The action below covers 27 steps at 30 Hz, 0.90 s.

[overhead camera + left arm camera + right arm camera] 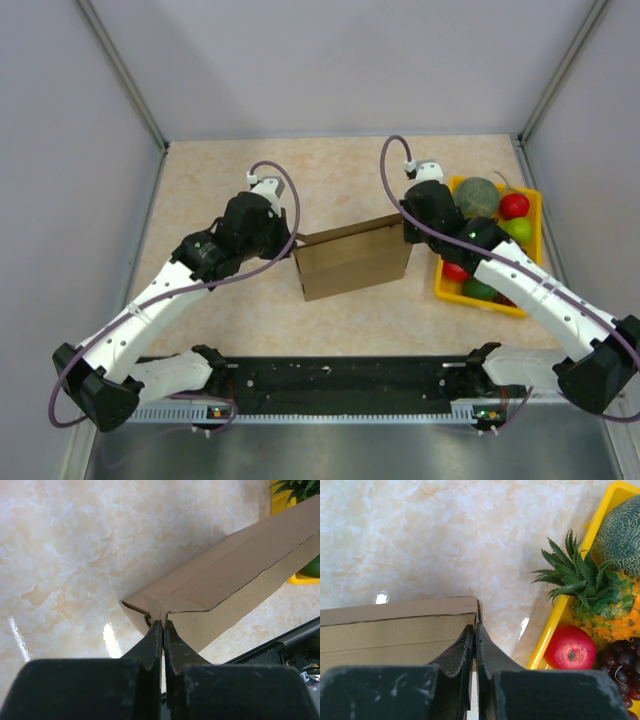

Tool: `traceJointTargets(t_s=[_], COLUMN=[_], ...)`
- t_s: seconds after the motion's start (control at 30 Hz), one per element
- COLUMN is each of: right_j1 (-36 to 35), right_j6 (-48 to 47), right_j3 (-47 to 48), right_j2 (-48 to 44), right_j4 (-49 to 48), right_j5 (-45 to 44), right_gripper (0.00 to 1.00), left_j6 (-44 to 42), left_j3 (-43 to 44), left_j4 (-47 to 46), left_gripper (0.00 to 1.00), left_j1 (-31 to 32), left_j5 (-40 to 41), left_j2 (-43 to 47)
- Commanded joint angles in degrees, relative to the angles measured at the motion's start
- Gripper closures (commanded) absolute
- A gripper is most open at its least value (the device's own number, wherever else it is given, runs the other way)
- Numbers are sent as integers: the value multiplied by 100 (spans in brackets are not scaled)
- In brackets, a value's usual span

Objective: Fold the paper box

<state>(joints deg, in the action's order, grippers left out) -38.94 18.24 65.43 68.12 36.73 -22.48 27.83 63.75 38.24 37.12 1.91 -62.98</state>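
The paper box (pixel 352 260) is a plain brown cardboard carton, held between my two grippers at the table's middle. My left gripper (pixel 292 243) is shut on a thin cardboard edge at the box's left end (pixel 162 622). My right gripper (pixel 405 228) is shut on the cardboard edge at the box's right end (pixel 475 626). In the left wrist view the box (pixel 235 575) runs up to the right, with a slit line along its top. In the right wrist view the box (pixel 395 630) lies left of the fingers.
A yellow fruit tray (pixel 444 283) stands right of the box, holding a melon (pixel 478 196), red and green fruit, a pineapple (pixel 600 605) and grapes. Grey walls enclose the marbled table. A black rail (pixel 340 380) runs along the near edge.
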Motion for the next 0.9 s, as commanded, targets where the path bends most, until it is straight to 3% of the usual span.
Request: traceJointTargets(t_s=[0.0, 0.2, 0.4, 0.53, 0.63, 0.67, 0.73, 0.87], right_j1=[-211, -202, -202, -202, -193, -193, -202, -202], right_j6=[118, 127, 110, 83, 136, 145, 154, -119], right_j3=[31, 58, 23, 58, 58, 32, -179, -829], right_j2=[193, 237, 228, 132, 26, -26, -149, -562], right_j4=[256, 273, 273, 273, 273, 265, 56, -683], right_j5=[631, 640, 675, 753, 903, 886, 755, 824], right_gripper=[100, 100, 100, 88, 85, 85, 100, 100], left_j6=[143, 512, 135, 73, 152, 169, 222, 222], left_j3=[-11, -125, 67, 33, -152, -169, -152, -240], left_j4=[377, 298, 368, 299, 158, 192, 263, 149], left_gripper=[100, 100, 100, 100, 100, 100, 100, 100], left_j1=[67, 67, 67, 58, 58, 67, 67, 67], left_j5=[239, 90, 467, 82, -164, -156, -112, -147], left_j2=[84, -4, 67, -12, -65, -74, -92, -21])
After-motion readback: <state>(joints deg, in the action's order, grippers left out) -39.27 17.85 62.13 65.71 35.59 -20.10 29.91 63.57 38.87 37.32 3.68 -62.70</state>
